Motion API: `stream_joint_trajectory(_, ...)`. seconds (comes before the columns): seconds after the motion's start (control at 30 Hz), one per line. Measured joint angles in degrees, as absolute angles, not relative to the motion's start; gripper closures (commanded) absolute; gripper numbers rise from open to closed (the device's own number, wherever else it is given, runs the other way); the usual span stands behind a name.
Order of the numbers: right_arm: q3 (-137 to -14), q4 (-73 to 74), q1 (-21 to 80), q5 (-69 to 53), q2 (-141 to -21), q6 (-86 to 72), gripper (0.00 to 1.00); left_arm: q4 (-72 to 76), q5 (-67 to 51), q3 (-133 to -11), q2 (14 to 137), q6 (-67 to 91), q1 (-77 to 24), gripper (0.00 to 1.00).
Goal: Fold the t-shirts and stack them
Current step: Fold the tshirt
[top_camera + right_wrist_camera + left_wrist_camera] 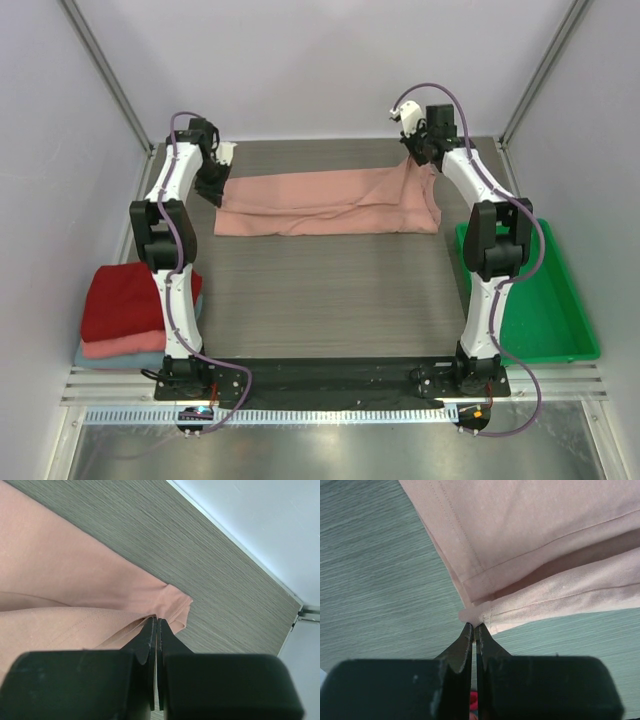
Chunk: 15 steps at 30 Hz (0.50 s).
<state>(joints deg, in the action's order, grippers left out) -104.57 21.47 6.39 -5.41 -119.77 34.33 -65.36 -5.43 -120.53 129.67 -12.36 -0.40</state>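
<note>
Left hand [475, 627] on t-shirt [545, 540], edges cropped

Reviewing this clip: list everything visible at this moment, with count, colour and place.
pink t-shirt: one, dusty pink, stretched in a long band across the far part of the table, pinched at both ends.
folded t-shirts: three, dark red over salmon pink over light blue, stacked at the near left beside the left arm.
tray: one, green, at the right side.
table: one, grey wood-grain.
left claw: one, black, shut on the shirt's left end.
right claw: one, black, shut on the shirt's right end.
</note>
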Motion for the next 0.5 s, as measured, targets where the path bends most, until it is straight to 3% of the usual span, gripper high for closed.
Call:
stream_joint_trajectory(0.27,-108.97,21.50,7.14,-5.41,-123.92,34.37,0.99,-65.08,-3.99,-120.53,129.69,-12.36,-0.40,1.00)
stream_joint_trajectory(0.33,-110.76,21.45,7.20,-5.41,-125.75,34.35,0.98,-64.93,-3.42,-120.60,129.91,-12.34,-0.40,0.92)
stream_joint_trajectory(0.37,-112.33,21.74,7.44,-5.34,-127.04,34.35,0.80,-64.95,-2.76,-121.01,130.41,-12.34,-0.40,0.86)
stream_joint_trajectory(0.4,-113.78,21.74,7.62,-5.06,-128.22,33.93,0.71,-64.79,-2.13,-121.32,130.85,-12.19,-0.40,0.78)
stream_joint_trajectory(0.43,-115.52,21.65,7.86,-4.10,-129.71,33.85,0.65,-64.47,-1.26,-121.49,131.31,-11.97,-0.40,0.69)
stream_joint_trajectory(0.5,-117.64,21.58,8.25,-2.11,-131.48,33.71,0.60,-63.92,0.80,-121.47,131.85,-11.29,-0.38,0.64)
